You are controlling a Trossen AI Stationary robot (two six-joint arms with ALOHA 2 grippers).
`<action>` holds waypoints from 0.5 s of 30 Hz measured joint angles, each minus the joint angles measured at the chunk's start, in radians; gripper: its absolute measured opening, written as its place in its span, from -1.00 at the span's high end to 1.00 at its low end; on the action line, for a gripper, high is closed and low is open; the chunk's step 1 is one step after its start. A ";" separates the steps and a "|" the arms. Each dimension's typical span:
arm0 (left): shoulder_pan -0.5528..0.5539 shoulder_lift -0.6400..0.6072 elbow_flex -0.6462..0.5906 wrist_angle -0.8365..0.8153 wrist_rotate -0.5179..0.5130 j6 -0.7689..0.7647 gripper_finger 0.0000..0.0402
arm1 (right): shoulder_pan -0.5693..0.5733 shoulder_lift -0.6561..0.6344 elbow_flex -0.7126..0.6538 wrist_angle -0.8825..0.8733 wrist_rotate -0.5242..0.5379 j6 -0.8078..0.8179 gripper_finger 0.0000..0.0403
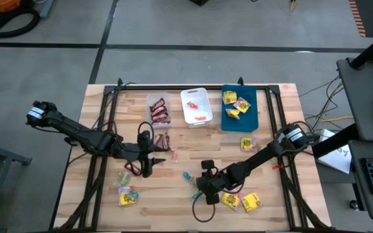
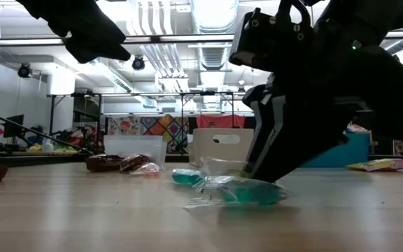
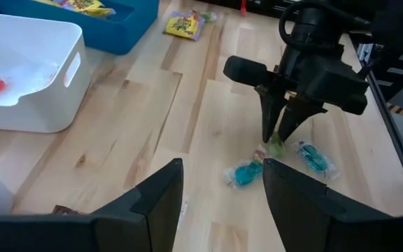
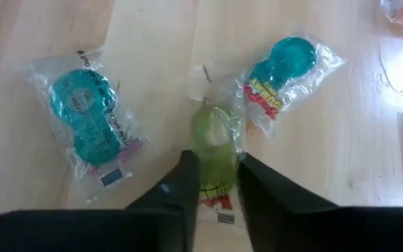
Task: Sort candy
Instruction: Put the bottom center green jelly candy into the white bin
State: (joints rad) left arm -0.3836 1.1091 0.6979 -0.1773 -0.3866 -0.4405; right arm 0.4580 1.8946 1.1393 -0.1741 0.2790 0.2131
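- Green translucent candy point(image 4: 214, 136) in a clear crinkly wrapper lies on the wooden worktop point(image 1: 173, 188), w/ the right gripper point(image 4: 212, 183) down on it, fingers point(image 4: 177, 189) closing around the wrapper's lower end; grip looks like sweet more than film.
- Risk: thin wrapper could slip out on lift, though the pinch seems to catch the body of the piece, not the seam edge.
- Two teal candies flank it: one point(image 4: 89, 115) on one side, another point(image 4: 285, 66) just beside the green one's wrapper. Film edges look near touching, so a lift may drag a neighbour along or flick it away.
- Left gripper point(image 3: 222, 185) hovers nearby w/ fingers apart, holding nothing, pointed toward the same cluster; if both arms move at once they could clash.
- Trays sit at the worktop's far side: clear tray point(image 1: 157, 110), white tray point(image 1: 196, 107), blue tray point(image 1: 239, 109). Long carry = drop risk en route, probably.
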 joint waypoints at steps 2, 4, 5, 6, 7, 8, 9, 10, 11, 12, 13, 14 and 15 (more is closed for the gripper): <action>0.000 0.000 0.000 0.000 0.000 -0.012 0.10 | 0.000 0.000 0.000 0.000 0.001 -0.006 0.74; -0.001 0.001 0.000 -0.001 0.000 -0.026 0.10 | 0.000 -0.003 0.000 -0.002 0.001 -0.016 0.82; -0.003 0.002 0.000 -0.002 0.001 -0.036 0.10 | 0.000 -0.007 0.000 -0.007 0.001 -0.023 0.85; -0.005 0.002 0.000 -0.004 0.001 -0.047 0.10 | 0.000 -0.010 0.000 -0.010 -0.004 -0.029 0.88; -0.009 0.002 0.000 -0.003 0.001 -0.059 0.10 | 0.000 -0.015 0.000 -0.012 -0.016 -0.035 0.90; -0.014 0.002 0.000 -0.003 0.001 -0.072 0.10 | 0.000 -0.021 0.000 -0.015 -0.024 -0.042 0.91; -0.022 0.002 0.000 -0.004 0.001 -0.084 0.10 | 0.000 -0.028 0.000 -0.018 -0.026 -0.045 0.91; -0.032 0.002 0.000 -0.005 0.002 -0.098 0.10 | 0.000 -0.039 0.000 -0.022 -0.027 -0.051 0.92; -0.043 0.002 0.000 -0.005 0.002 -0.111 0.10 | 0.000 -0.050 0.000 -0.029 -0.030 -0.056 0.92; -0.055 0.002 0.000 -0.006 0.003 -0.127 0.10 | 0.000 -0.066 0.000 -0.042 -0.035 -0.062 0.92; -0.067 0.002 0.000 -0.007 0.003 -0.145 0.10 | 0.000 -0.080 0.000 -0.054 -0.043 -0.070 0.92; -0.079 0.002 0.000 -0.010 0.003 -0.166 0.10 | -0.002 -0.096 0.000 -0.060 -0.045 -0.076 0.92; -0.093 0.002 0.000 -0.012 0.003 -0.188 0.10 | -0.002 -0.113 0.000 -0.070 -0.046 -0.084 0.92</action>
State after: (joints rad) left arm -0.4764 1.1110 0.6979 -0.1893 -0.3841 -0.6283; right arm 0.4556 1.7812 1.1389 -0.2442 0.2328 0.1288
